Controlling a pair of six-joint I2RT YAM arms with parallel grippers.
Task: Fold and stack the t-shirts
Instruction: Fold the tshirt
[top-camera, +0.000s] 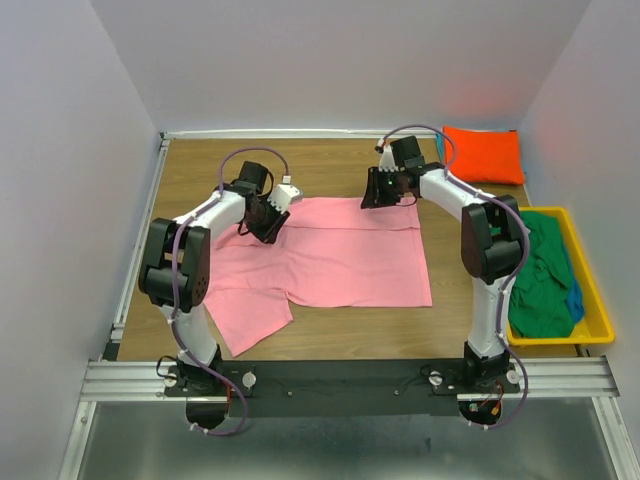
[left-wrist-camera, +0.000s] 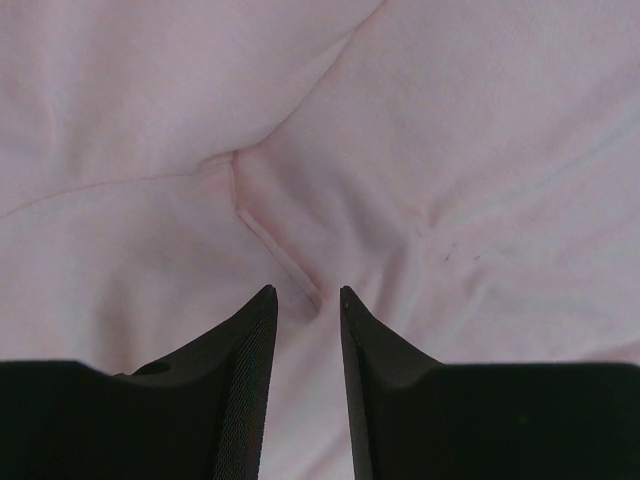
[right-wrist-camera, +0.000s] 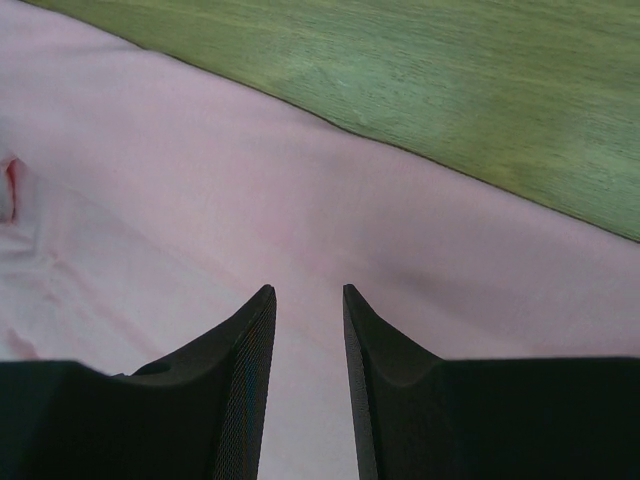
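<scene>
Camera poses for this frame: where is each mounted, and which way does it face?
Top external: fixed above and behind the bases, looking down over the table; both arms show, left gripper and right gripper at the pink t-shirt.
Left wrist: on that wrist, looking past its own fingers down at pink cloth only.
Right wrist: on that wrist, past its own fingers at the shirt's edge and bare wood.
Shared: all three see the pink t-shirt; top and right wrist also see the table.
</scene>
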